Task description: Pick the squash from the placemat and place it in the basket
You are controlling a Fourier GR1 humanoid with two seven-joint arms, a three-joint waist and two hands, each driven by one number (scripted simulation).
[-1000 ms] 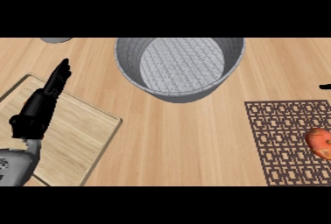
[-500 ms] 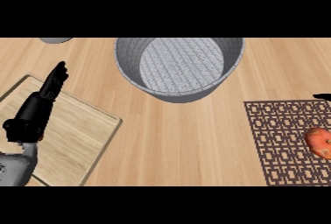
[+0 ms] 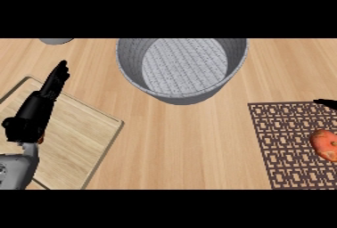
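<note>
While the squash [image 3: 324, 144] lies on the placemat [image 3: 289, 142] at the right edge, the grey basket [image 3: 182, 67] stands on the worktop [image 3: 184, 142] further up. Left hand [image 3: 39, 104]: over the wooden board [image 3: 72, 138], fingers straight and together. Right hand [image 3: 327, 103]: only a dark tip above the placemat; fingers' state cannot be told.

We've got a grey woven basket [image 3: 181, 67], a dark brown placemat [image 3: 289, 147] with a lattice pattern, an orange-red squash [image 3: 325, 144], a pale wood-grain board [image 3: 69, 133], a light wood counter [image 3: 184, 147] and a black hand [image 3: 39, 107].
</note>
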